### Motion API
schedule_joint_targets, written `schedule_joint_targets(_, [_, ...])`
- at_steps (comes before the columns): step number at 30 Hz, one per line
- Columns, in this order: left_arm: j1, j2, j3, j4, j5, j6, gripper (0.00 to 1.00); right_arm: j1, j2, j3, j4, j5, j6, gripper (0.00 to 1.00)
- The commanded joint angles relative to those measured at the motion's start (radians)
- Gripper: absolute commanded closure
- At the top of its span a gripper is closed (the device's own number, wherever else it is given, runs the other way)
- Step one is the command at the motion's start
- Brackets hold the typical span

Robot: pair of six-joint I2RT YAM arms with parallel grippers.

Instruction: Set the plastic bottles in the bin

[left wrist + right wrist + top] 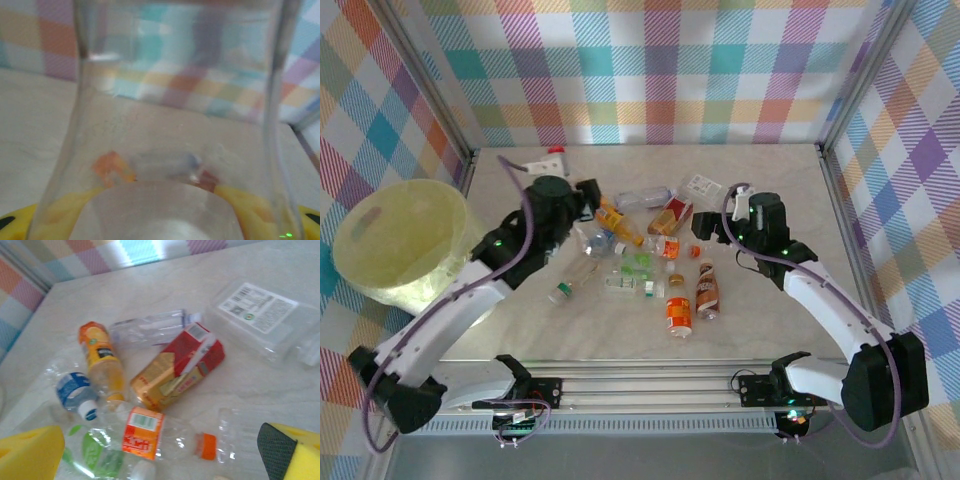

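While the left gripper (160, 217) clamps a clear bottle (175, 115), lift it straight up, then swing left to the bin (410, 250) at the table's left edge — thin walls may slip. The right gripper (160, 455) hangs spread and empty over the loose bottles (107, 365).

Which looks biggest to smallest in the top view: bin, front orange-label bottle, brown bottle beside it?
1. bin, by far.
2-3. orange-label bottle and brown bottle: near alike, not ranking them.

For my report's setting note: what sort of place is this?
Probably a robot test cell, not a home: checked fabric walls on a metal frame, two robot arms bolted to a rail, and plastic bottles strewn on the table.
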Motion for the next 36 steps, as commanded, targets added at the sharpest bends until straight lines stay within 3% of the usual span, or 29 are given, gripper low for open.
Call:
schedule_joint_targets(1, [-0.005,-0.089,0.090,-0.126,-0.222,0.160,0.47,0.007,-0.016,-0.010,0.069,0.089,0.001,0.00])
schedule_joint_targets(7, [-0.004,-0.169,0.270,-0.210,-0.431,0.336,0.47,0.006,-0.005,-0.022,0.092,0.127,-0.010,0.00])
schedule_joint_targets(10, [0.007,-0.183,0.296,-0.150,-0.621,0.443,0.47,0.007,0.000,-0.026,0.111,0.128,-0.012,0.00])
schedule_joint_targets(12, [0.046,-0.181,0.297,-0.101,-0.683,0.508,0.46,0.007,-0.001,-0.029,0.120,0.124,-0.009,0.00])
schedule_joint_targets(14, [0.134,-0.177,0.296,-0.086,-0.676,0.518,0.46,0.007,-0.006,-0.033,0.133,0.120,-0.010,0.00])
schedule_joint_targets(19, [0.460,-0.138,0.288,-0.151,-0.561,0.416,0.46,0.006,-0.026,-0.042,0.141,0.117,-0.032,0.00])
schedule_joint_targets(25, [0.819,-0.040,0.267,-0.219,-0.280,0.262,0.46,0.007,-0.060,-0.054,0.112,0.144,-0.050,0.00])
schedule_joint_targets(29, [1.017,-0.028,0.184,-0.176,-0.015,0.171,0.45,0.006,-0.075,-0.069,0.105,0.155,-0.074,0.00])
schedule_joint_targets(32, [1.072,-0.020,0.109,-0.089,0.126,0.152,0.44,0.005,-0.075,-0.079,0.110,0.161,-0.086,0.00])
schedule_joint_targets(36, [1.073,-0.008,0.022,-0.008,0.248,0.122,0.44,0.006,-0.075,-0.081,0.105,0.158,-0.091,0.00])
